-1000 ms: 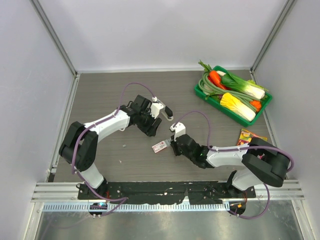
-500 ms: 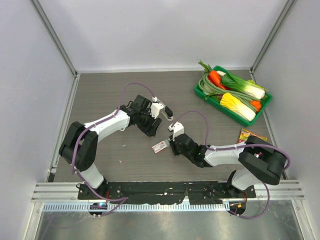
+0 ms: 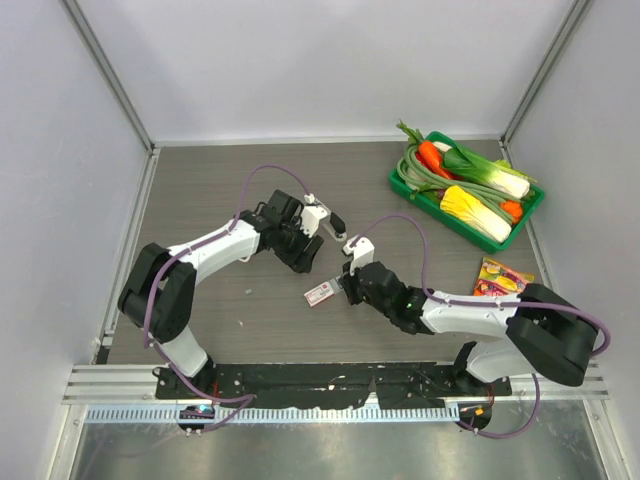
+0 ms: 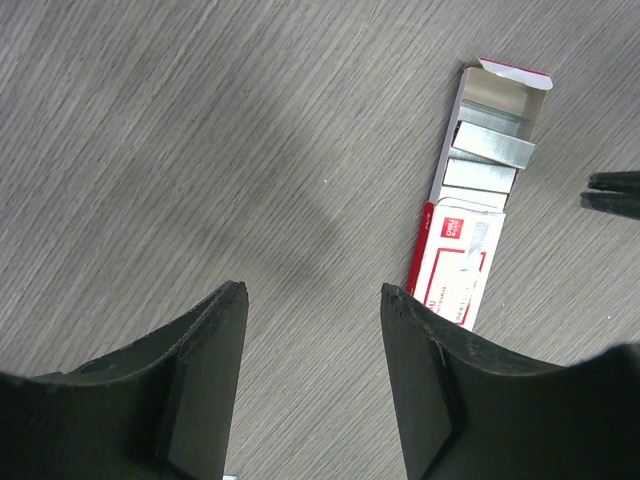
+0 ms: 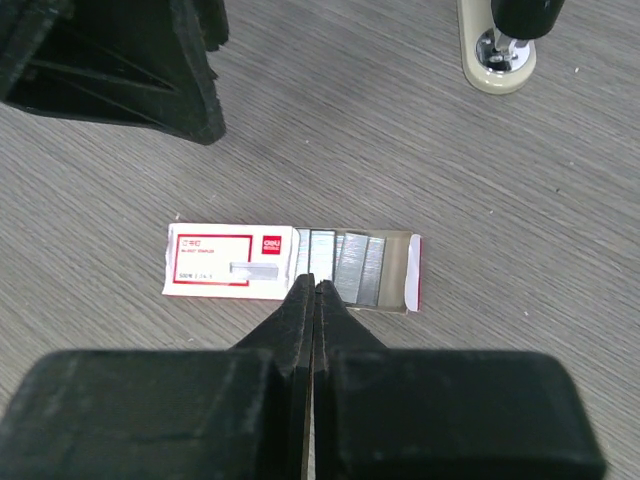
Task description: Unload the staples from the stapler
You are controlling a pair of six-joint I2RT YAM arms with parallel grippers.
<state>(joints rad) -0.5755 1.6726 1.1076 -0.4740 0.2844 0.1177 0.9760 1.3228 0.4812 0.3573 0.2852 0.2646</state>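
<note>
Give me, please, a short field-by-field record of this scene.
stapler: beyond the box, partly out of frame
pink-and-white box: tray slid out
staples: silvery strips in the tray
left gripper: open, holding nothing
right gripper: shut, at the tray's near edge

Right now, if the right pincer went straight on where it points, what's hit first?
Likely the staples in the open pink-and-white box; the shut right pincer points at them, though the gap is unclear.
</note>
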